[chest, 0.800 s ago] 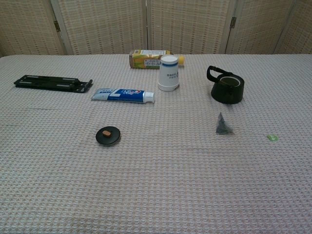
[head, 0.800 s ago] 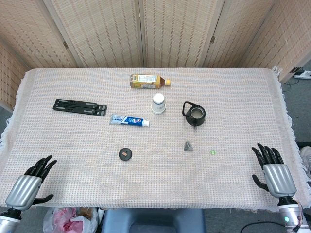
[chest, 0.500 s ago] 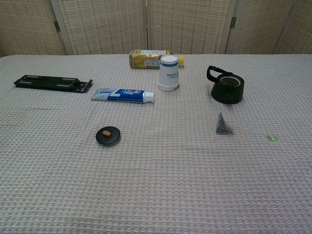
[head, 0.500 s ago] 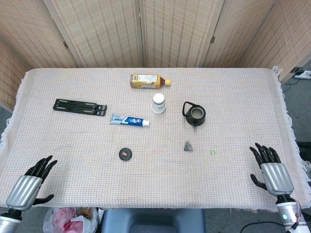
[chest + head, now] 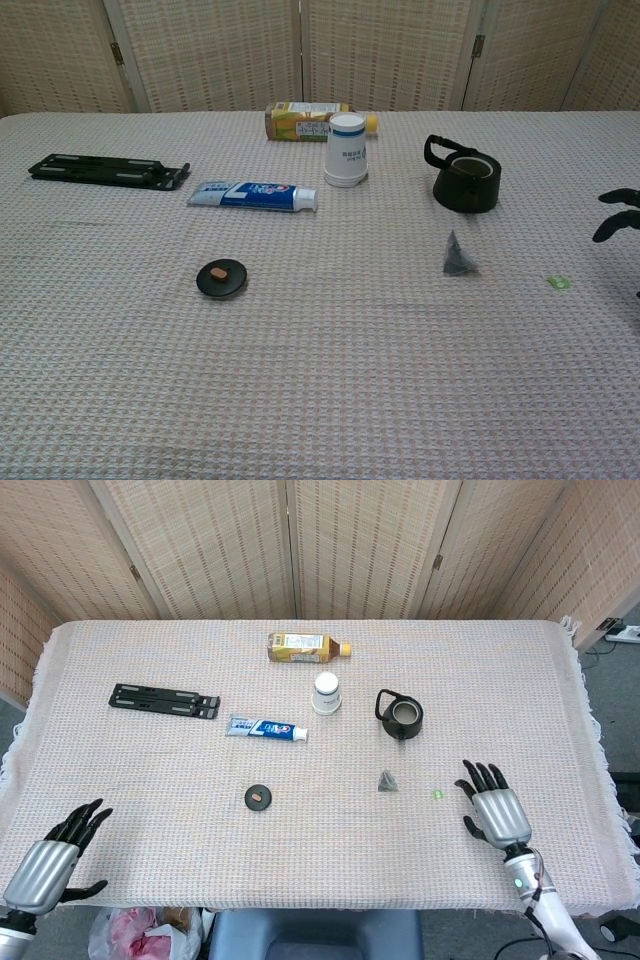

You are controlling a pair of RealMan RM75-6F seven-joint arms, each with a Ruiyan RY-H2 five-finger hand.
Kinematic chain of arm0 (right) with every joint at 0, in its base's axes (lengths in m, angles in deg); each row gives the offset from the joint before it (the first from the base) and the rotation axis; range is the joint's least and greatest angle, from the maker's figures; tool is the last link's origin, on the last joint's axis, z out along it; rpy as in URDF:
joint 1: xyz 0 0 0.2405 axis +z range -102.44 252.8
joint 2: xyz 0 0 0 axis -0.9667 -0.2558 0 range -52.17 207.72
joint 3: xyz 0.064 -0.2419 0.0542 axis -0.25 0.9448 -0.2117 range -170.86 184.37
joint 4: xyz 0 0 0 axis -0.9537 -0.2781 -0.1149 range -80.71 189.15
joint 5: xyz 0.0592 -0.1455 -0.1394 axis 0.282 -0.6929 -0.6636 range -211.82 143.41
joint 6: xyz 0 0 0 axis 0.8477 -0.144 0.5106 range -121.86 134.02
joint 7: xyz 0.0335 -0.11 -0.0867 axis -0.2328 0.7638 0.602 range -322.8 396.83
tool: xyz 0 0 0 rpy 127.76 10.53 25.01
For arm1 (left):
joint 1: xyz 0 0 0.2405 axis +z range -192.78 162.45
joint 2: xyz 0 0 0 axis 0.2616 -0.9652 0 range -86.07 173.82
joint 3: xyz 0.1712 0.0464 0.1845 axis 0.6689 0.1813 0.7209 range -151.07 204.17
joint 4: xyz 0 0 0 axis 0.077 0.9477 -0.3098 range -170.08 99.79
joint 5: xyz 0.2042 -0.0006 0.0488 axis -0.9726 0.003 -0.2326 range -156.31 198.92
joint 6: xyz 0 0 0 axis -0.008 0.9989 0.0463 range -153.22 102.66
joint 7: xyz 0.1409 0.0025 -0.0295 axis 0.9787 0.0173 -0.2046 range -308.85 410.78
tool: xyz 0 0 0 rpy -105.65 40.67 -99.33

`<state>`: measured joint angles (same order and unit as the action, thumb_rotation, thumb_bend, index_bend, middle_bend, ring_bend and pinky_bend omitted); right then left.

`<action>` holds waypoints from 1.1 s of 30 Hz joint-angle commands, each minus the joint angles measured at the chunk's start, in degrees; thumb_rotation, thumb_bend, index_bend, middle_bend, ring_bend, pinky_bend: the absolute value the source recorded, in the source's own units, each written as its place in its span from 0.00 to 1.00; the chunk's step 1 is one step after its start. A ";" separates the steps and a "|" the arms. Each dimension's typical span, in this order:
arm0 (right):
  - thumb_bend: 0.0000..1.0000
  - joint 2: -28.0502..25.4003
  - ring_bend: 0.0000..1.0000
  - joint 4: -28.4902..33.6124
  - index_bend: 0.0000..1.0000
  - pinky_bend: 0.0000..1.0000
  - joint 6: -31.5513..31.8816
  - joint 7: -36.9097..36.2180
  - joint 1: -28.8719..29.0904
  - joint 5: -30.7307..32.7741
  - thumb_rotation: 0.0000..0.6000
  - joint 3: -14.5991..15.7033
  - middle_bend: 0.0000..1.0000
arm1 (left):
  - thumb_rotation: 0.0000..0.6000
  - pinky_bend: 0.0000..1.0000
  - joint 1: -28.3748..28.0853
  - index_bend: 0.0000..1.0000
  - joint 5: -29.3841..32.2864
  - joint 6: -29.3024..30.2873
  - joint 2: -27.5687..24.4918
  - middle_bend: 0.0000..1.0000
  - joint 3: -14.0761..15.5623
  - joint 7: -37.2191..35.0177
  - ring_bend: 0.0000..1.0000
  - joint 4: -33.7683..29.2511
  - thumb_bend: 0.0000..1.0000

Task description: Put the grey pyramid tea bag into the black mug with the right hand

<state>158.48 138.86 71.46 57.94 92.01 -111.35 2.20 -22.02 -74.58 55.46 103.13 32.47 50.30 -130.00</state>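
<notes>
The grey pyramid tea bag (image 5: 387, 780) (image 5: 458, 254) stands on the woven tablecloth, a little in front of the black mug (image 5: 400, 716) (image 5: 463, 180), which sits upright with its handle to the back left. A small green tag (image 5: 437, 794) (image 5: 558, 283) lies to the right of the tea bag. My right hand (image 5: 494, 810) hovers open over the cloth, right of the tag and apart from it; only its fingertips (image 5: 618, 212) show at the right edge of the chest view. My left hand (image 5: 52, 859) is open at the front left corner, holding nothing.
A white paper cup (image 5: 326, 693) stands left of the mug, with a lying tea bottle (image 5: 305, 646) behind it. A toothpaste tube (image 5: 265, 728), a black folded stand (image 5: 163, 700) and a black round lid (image 5: 258, 797) lie to the left.
My right hand has moved left and forward from the front right table edge towards the green tag, and its fingertips now enter the chest view. My left hand has barely moved.
</notes>
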 commanded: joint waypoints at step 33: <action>0.28 10.50 0.00 -12.32 0.34 0.00 -1.23 0.22 5.31 0.16 1.00 -0.13 0.00 | 1.00 0.26 -0.06 0.00 -0.55 0.35 -1.39 0.00 0.39 -4.12 0.01 1.05 0.06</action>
<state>168.92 126.54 70.34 58.02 97.25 -111.33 2.14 -22.08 -75.15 55.82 101.74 32.87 46.18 -128.94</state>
